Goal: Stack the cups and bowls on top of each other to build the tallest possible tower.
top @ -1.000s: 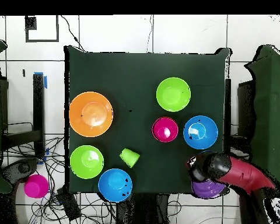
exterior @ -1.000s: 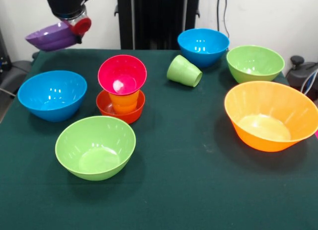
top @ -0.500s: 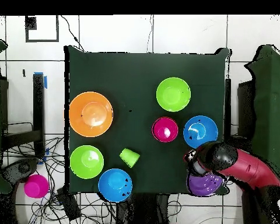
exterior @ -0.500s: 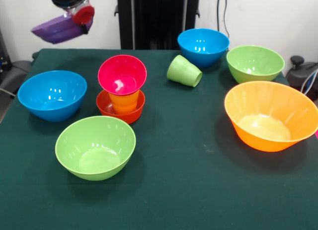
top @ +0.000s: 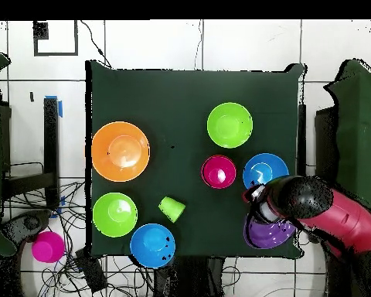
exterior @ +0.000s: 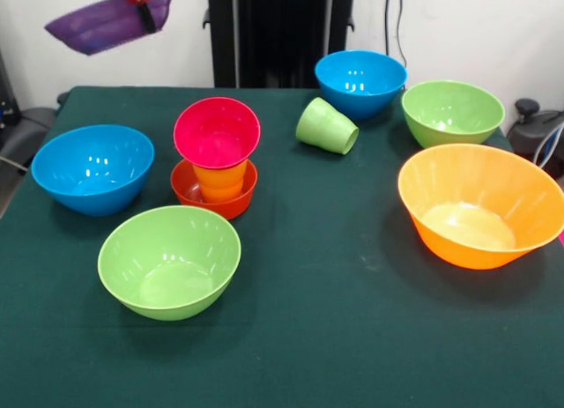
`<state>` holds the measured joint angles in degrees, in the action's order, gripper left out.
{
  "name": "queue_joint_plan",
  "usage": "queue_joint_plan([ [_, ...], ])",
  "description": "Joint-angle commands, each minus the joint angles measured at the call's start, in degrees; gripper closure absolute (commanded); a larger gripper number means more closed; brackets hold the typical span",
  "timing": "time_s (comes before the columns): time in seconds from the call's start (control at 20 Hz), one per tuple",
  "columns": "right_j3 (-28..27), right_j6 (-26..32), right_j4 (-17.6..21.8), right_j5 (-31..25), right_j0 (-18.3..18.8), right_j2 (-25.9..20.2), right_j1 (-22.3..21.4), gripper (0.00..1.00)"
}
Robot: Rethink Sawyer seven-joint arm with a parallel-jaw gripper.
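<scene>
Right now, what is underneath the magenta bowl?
The magenta bowl sits on an orange cup standing in a small red-orange bowl. The cup's inside is covered by the bowl.

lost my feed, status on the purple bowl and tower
Gripper shut on purple bowl, held high. Tower standing, magenta bowl on top. Path looks clear.

No writing, label, brand mark or number can be read anywhere here; the glossy plastic bowls, the ribbed tumblers and the dark green tablecloth point(exterior: 352, 337) are all plain; the white wall behind carries no sign.
</scene>
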<state>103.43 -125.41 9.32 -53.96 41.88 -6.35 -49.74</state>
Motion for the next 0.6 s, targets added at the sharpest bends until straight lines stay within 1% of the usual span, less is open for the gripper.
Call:
queue_joint_plan([
  [0.05, 1.0, 6.4, -1.8, -3.0, -2.3, -6.8, -3.3, 1.0],
  [0.2, 1.5, 6.9, -1.5, 0.1, -1.7, -7.4, -2.3, 1.0],
  [0.3, 1.5, 7.3, -0.9, 1.5, -1.6, -7.8, -2.5, 1.0],
  [0.45, 0.1, 9.0, -0.2, 3.3, -1.3, -9.5, -2.0, 1.0],
  [0.6, -1.1, 8.5, -1.1, 4.8, -1.9, -11.3, -1.3, 1.0],
])
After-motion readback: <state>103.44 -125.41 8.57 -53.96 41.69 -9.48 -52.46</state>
